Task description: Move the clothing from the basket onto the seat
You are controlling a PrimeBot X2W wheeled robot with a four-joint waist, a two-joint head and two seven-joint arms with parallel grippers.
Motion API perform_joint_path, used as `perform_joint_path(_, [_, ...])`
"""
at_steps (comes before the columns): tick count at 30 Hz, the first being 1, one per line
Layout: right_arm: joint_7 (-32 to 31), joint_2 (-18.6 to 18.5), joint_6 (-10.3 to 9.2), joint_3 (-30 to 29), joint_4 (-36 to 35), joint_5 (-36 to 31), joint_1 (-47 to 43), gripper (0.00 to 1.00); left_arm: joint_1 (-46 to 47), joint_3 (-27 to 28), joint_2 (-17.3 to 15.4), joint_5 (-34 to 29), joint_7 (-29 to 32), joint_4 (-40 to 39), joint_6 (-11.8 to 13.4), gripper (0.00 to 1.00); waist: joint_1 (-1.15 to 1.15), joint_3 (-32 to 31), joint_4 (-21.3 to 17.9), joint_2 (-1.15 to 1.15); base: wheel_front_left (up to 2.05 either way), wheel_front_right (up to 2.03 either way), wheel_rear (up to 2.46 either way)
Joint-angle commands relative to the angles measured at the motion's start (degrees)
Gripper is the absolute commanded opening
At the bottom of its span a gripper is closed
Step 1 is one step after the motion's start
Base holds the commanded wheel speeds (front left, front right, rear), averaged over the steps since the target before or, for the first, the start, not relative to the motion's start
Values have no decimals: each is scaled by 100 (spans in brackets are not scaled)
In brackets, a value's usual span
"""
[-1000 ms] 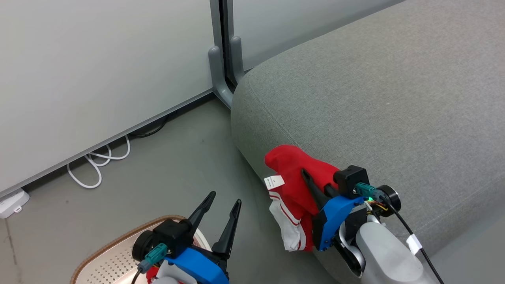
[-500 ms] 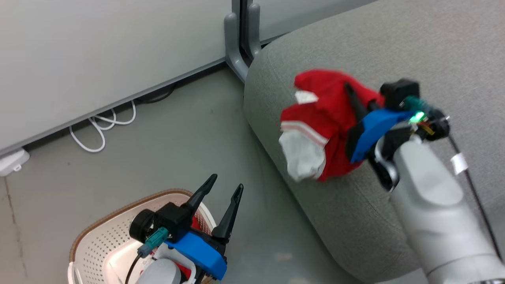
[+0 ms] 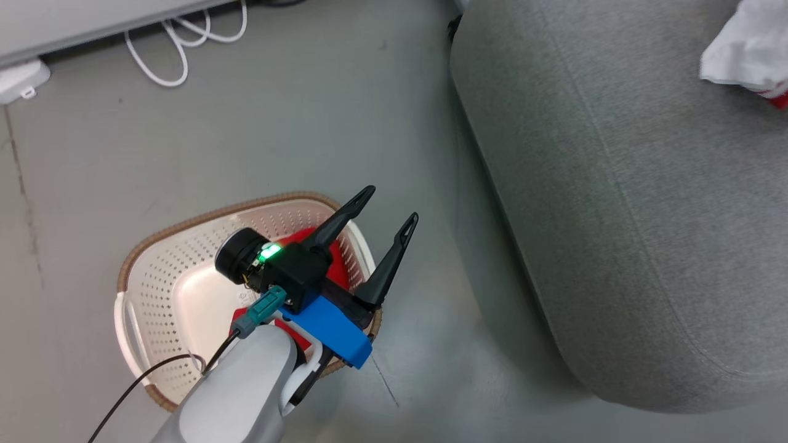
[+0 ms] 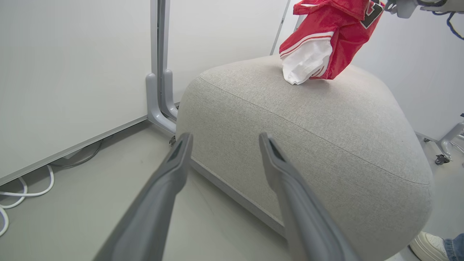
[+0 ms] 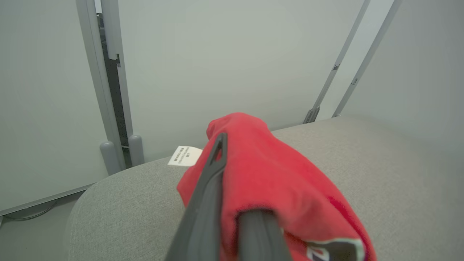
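Nearest, the left gripper [image 3: 391,203] hovers over the basket [image 3: 178,246], its two long, dark, tapered fingers spread wide and empty. The basket is an oval of cream perforated plastic with a brown woven-look rim; red clothing [image 3: 340,258] lies inside it, under the gripper. Beyond the smooth grey floor [image 3: 277,123] rises the seat [image 3: 615,184], rounded, in coarse grey weave with a stitched seam. Above its top, the right gripper [image 5: 226,170] is clamped on a soft red garment [image 4: 337,32] whose white panel hangs down to the cushion. A second ago that garment hung at the seat's front edge; the head camera has since tilted down.
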State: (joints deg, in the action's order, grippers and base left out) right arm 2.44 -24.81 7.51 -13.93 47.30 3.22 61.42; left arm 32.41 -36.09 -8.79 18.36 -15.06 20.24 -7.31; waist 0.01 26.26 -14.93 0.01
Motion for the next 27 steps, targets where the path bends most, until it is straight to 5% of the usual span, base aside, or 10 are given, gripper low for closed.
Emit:
perform_joint_path(1, [65,-24,-4,-200,51,27,-147,0,143,-62,-56,-39,-18,-57,-23,100,-1,540,401,-1,0,0,0])
perform_joint_path(13, [697,195,-4,-993,709,-359,-787,0,27,-57,-258,64,-18,-55,-23,100,-1,585,425,-1,0,0,0])
perform_joint_path(16, [777,327,-4,-1036,800,-542,-835,49,-77,-91,-298,81,-18,-20,-23,100,-1,411,379,-1,0,0,0])
perform_joint_path(17, [787,346,-4,-1017,826,-593,-859,100,-99,-95,-294,102,-18,-8,-23,100,-1,337,374,-1,0,0,0])
perform_joint_path(27, [832,464,-5,-544,798,-645,-1425,100,-615,114,10,371,-18,175,-23,100,-1,-768,445,-1,0,0,0])
